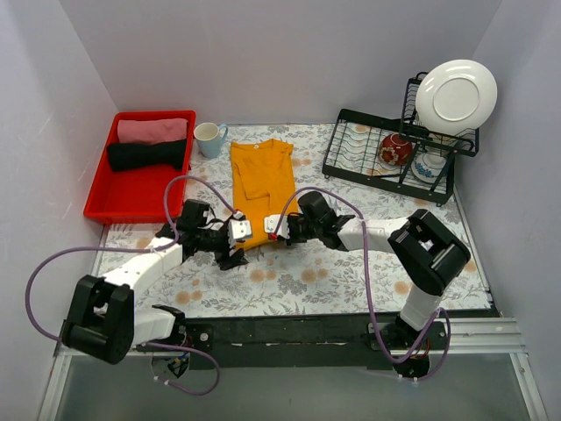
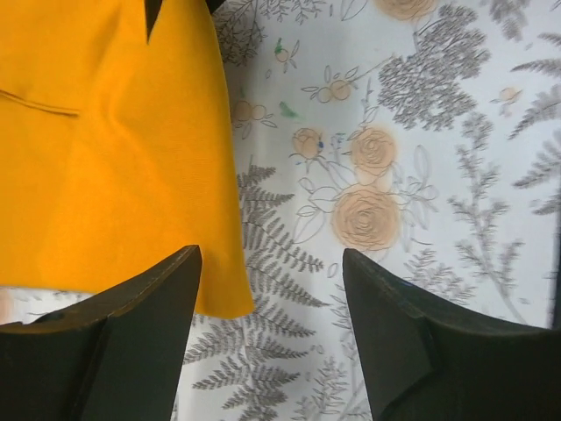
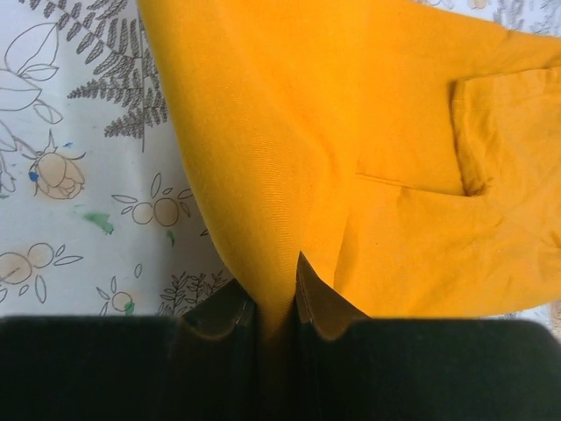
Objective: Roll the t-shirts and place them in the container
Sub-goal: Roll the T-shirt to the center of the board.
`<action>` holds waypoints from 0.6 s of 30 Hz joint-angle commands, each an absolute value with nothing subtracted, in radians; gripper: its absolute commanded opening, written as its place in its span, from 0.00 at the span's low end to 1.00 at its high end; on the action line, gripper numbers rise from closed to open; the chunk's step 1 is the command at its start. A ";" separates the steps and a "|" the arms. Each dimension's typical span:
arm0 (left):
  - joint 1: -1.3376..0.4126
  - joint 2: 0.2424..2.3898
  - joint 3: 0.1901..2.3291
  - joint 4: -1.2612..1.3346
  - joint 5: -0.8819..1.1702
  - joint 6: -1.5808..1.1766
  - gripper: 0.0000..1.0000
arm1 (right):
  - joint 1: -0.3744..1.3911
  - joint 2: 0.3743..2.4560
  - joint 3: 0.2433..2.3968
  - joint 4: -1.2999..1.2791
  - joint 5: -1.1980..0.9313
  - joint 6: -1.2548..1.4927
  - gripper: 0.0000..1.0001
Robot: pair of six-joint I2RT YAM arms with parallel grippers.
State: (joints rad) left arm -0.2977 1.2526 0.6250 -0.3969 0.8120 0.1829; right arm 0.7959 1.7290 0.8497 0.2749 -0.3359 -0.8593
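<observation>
An orange-yellow t-shirt (image 1: pixel 261 180) lies folded into a long strip on the flowered tablecloth, collar at the far end. My right gripper (image 1: pixel 268 229) is at the strip's near right corner. In the right wrist view this gripper (image 3: pixel 276 298) is shut on a pinched ridge of the orange cloth (image 3: pixel 368 158). My left gripper (image 1: pixel 242 240) is at the near left corner. In the left wrist view it (image 2: pixel 272 298) stands open, and the shirt's corner (image 2: pixel 215 281) lies flat just inside its left finger (image 2: pixel 140 333), untouched. A pink roll (image 1: pixel 151 130) and a black roll (image 1: pixel 147 155) lie in the red bin.
The red bin (image 1: pixel 114 197) stands at the far left with a light mug (image 1: pixel 209 139) beside it. At the far right a black dish rack (image 1: pixel 351 153) holds a white plate (image 1: pixel 456 96), a red bowl (image 1: pixel 396 151) and a patterned cup (image 1: pixel 429 165). White walls enclose the table.
</observation>
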 commanded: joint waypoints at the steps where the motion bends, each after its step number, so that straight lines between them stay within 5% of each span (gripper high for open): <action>1: -0.359 1.151 0.506 -0.079 0.672 0.259 0.65 | 0.793 1.753 0.897 0.207 -0.376 -0.845 0.21; 18: -0.457 1.304 0.367 0.233 0.497 0.356 0.61 | 0.793 1.756 0.916 0.169 -0.416 -0.815 0.23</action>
State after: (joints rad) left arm -0.4488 1.2682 0.3779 0.1509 0.5385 0.3172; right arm 0.7937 1.7580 0.8906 0.1810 -0.3702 -0.8383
